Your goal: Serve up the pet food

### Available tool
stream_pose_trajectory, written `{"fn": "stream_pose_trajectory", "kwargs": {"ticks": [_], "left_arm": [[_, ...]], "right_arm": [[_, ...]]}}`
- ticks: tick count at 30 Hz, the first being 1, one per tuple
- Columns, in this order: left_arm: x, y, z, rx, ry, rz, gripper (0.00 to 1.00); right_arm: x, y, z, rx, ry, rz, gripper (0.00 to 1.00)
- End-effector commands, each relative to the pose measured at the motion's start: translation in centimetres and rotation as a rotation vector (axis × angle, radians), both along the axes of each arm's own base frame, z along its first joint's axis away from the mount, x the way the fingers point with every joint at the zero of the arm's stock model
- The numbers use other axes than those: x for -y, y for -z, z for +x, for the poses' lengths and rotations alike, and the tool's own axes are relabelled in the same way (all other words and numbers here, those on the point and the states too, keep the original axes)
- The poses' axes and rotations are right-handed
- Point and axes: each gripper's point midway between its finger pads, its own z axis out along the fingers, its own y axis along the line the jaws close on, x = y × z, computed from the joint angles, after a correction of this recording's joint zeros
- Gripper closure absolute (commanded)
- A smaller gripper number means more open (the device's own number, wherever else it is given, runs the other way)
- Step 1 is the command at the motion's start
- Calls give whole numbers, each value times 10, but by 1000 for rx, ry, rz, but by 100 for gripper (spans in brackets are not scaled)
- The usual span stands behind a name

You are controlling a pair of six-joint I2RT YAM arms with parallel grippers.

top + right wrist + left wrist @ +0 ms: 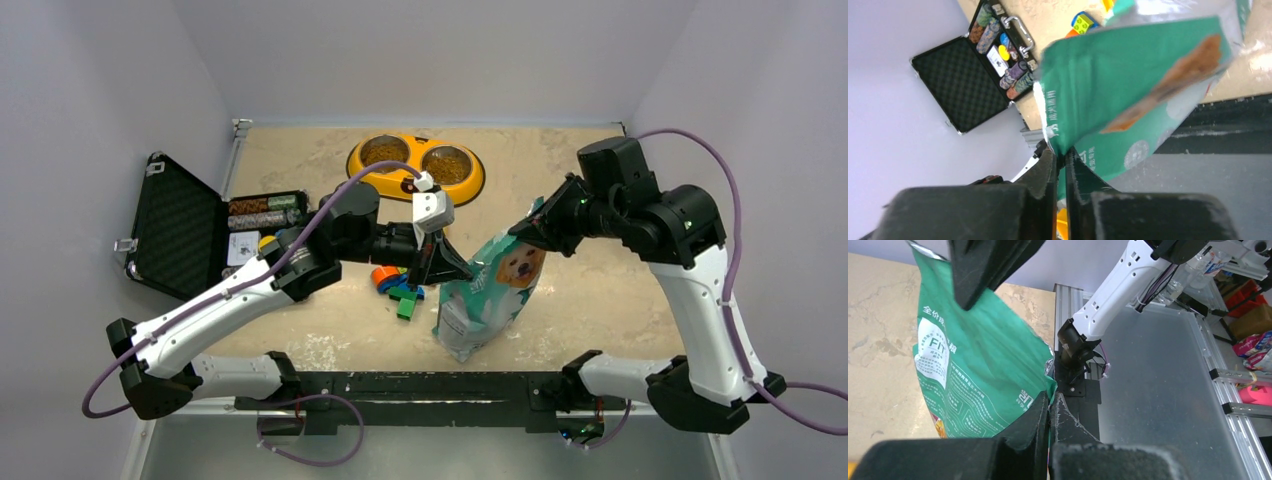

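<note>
Between the jaws: pet-food bag (487, 300) | left jaws, right jaws each pinching a bag edge | risk: shallow grip slips, bag topples

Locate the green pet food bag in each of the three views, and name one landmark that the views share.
Top external: the pet food bag stands right of centre, near the front edge.
Left wrist: the bag fills the left half of the picture.
Right wrist: the bag spans the upper right.
Shared landmark: the beige table under it.
</note>
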Motion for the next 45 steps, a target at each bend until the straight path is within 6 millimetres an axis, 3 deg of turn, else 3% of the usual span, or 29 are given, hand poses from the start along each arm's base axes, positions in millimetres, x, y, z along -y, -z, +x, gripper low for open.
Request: {"fn": "stream_pose_trajectory", "kwargs": {"ticks": [1, 3, 7, 12, 17, 25, 30, 33, 35, 36, 38, 40, 42, 45], "left_arm": [[-19, -72, -28, 174, 97, -203, 100], [-29, -69, -25, 210, 52, -204, 100], [-43, -61, -19, 237, -32, -203, 100], [-52, -49, 2, 225, -181, -169, 99], [-39, -40, 10, 214, -165, -127, 68], [-10, -35, 15, 156, -112, -132, 55], [-3, -25, 24, 155, -130, -88, 62], [-5, -21, 32, 171, -168, -63, 76], [-6, -21, 33, 178, -172, -54, 95], [-7, -21, 33, 180, -176, -47, 100], [-13, -23, 33, 184, -194, -37, 100], [-22, -27, 31, 200, -203, -41, 100], [-30, -30, 27, 182, -201, -47, 100], [-39, -31, 21, 122, -191, -68, 100]], "right_arm": [[30, -8, -3, 22, 189, 12, 100], [40, -9, 0, 62, 225, 39, 100], [24, -47, 20, 348, 86, 169, 100], [18, -40, 19, 329, 37, 180, 100], [7, -39, 14, 253, 46, 273, 100], [-1, -48, 14, 251, 12, 310, 100], [-2, -56, 11, 308, -41, 296, 100], [2, -59, 10, 338, -54, 259, 100], [2, -64, 11, 390, -87, 240, 100], [-1, -69, 13, 445, -130, 226, 100], [-5, -80, 16, 618, -274, 144, 69], [-5, -83, 18, 786, -422, 15, 25], [-3, -77, 19, 941, -555, -127, 13], [-5, -72, 14, 1193, -711, -227, 9]]}}
